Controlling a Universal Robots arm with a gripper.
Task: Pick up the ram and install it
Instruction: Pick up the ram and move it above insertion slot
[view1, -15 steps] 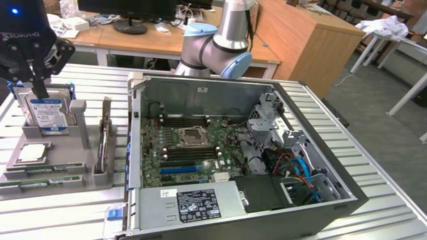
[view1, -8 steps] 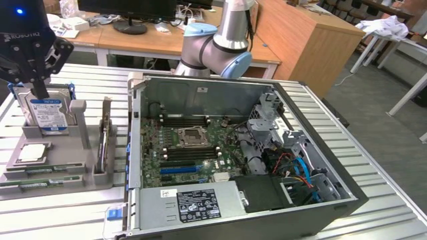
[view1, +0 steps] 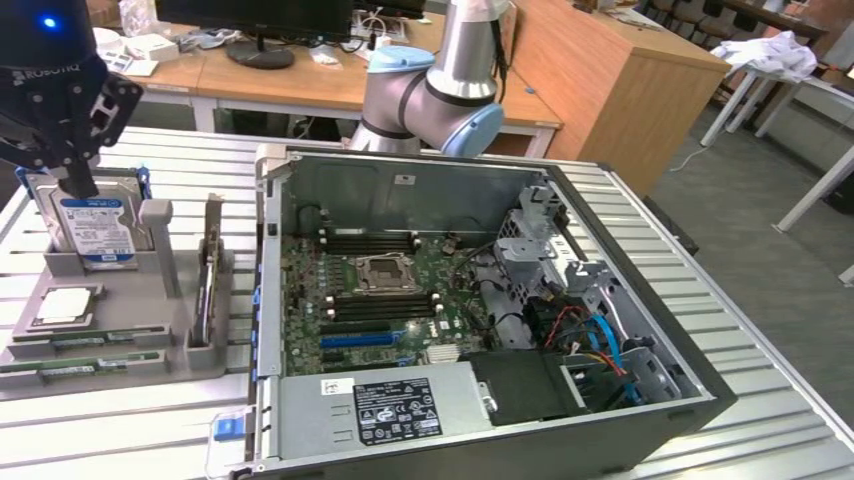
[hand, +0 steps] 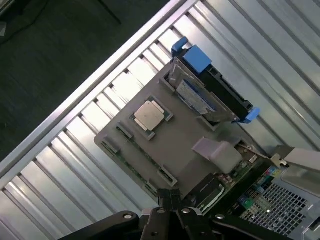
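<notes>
Ribbed metal bench (view1: 120, 425) carries two things just beside each other: grey parts fixture (view1: 180, 362) toward the exterior view's left & open PC case (view1: 667, 420), lying on its side, centre to right. Bench slats run under both, w/ shiny ridges.

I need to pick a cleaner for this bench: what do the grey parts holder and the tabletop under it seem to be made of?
The grey parts holder looks like matte plastic, possibly 3D-printed: it is an even dull grey with blocky moulded pockets and no glare. The tabletop looks like bare metal, probably aluminium: it has silvery parallel ribs with a bright sheen along their edges.
</notes>
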